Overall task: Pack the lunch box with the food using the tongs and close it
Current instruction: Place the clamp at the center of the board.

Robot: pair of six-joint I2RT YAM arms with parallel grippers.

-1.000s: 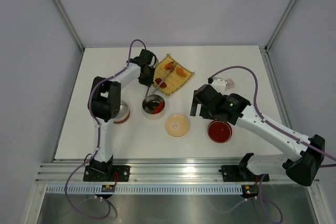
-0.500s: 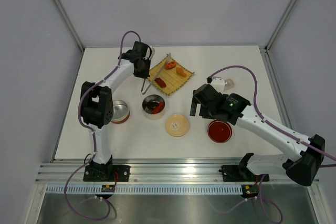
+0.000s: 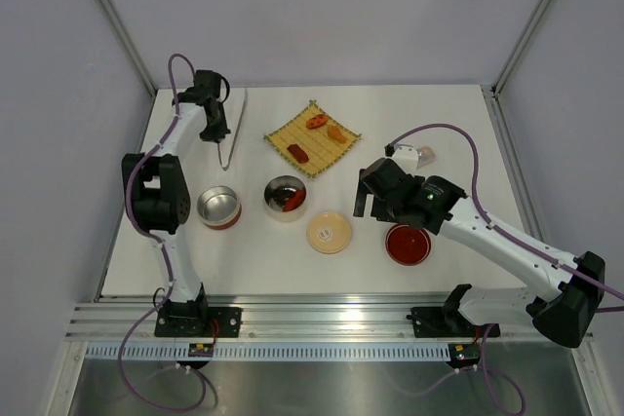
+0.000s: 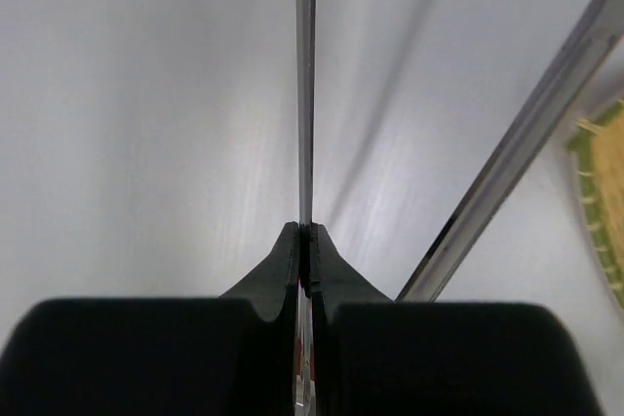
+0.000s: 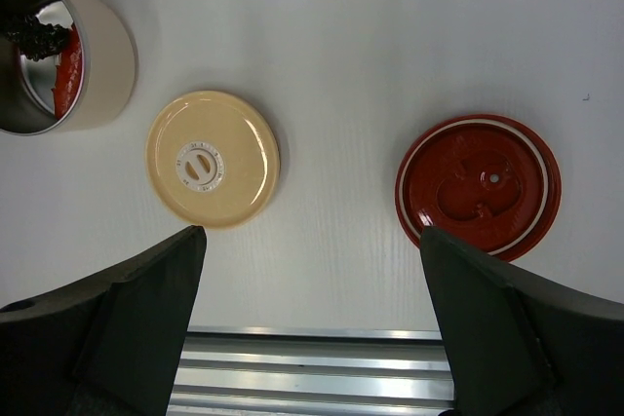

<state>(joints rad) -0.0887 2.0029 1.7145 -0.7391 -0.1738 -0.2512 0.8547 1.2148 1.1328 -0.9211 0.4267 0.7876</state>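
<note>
The silver tongs are at the far left of the table, and my left gripper is shut on one thin arm. The other arm slants off to the right. The steel lunch box stands open mid-table with red and dark food inside. Its cream lid lies flat to the box's right. Three food pieces lie on the woven yellow mat. My right gripper hovers open above the table between the cream lid and a red lid, holding nothing.
A round tin with a red-brown outside stands left of the lunch box. The red lid lies under the right arm. A small translucent case sits at the right. White walls close off the left, back and right.
My left arm has swung the tongs away from the mat and lunch box to the far left of the table. The right arm has not moved.
</note>
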